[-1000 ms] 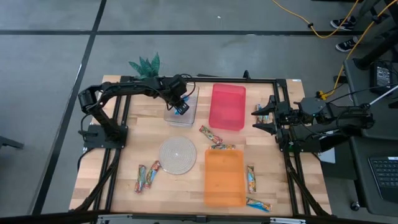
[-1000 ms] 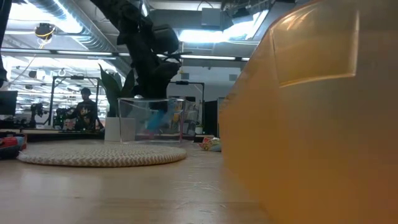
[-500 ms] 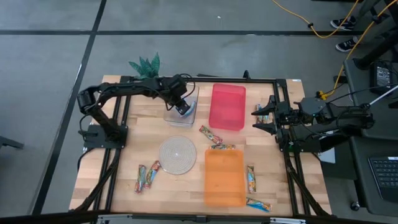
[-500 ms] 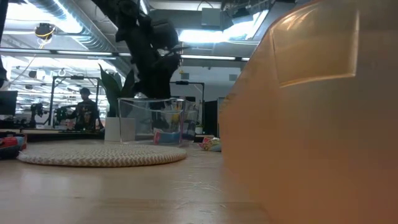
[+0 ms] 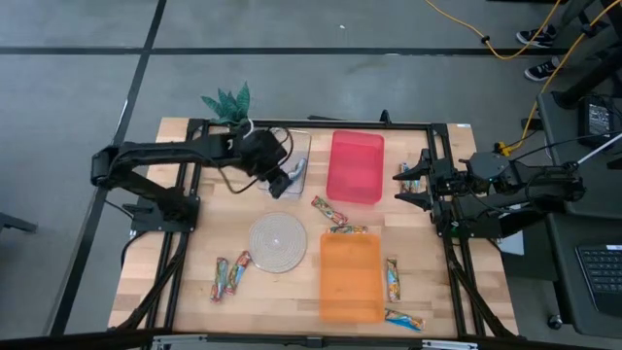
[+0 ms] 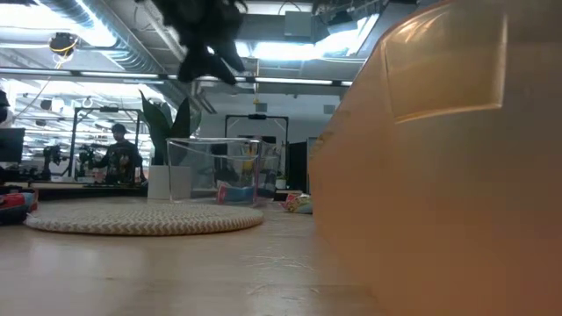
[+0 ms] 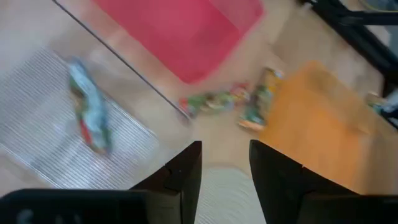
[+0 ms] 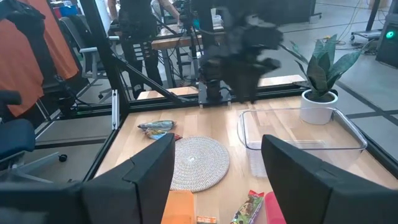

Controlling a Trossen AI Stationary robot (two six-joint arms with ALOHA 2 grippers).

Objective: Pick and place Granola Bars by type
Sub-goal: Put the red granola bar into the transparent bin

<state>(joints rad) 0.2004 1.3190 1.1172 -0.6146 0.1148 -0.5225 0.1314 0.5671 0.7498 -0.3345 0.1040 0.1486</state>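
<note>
Sorting stands mid-cycle: one shiny blue-wrapped granola bar (image 7: pixel 89 115) lies in the clear plastic bin (image 5: pixel 300 144). Left tool (image 5: pixel 285 182), fingers spread and empty, hovers beside it; best swing toward the loose multicoloured bars (image 5: pixel 331 210) between the red and orange bins, aligning across one wrapper.

Both arms over the worktop — left reaching inward, right parked at its side

The left gripper (image 5: pixel 285 181) hangs raised above the worktop's far middle on a long, nearly level dark arm, its two fingers (image 7: pixel 186 171) spread apart with nothing between them. The right gripper (image 5: pixel 405 184) waits at the right edge — its arm folded back off the side, its two broad fingers (image 8: pixel 152 165) parted and bare.
</note>
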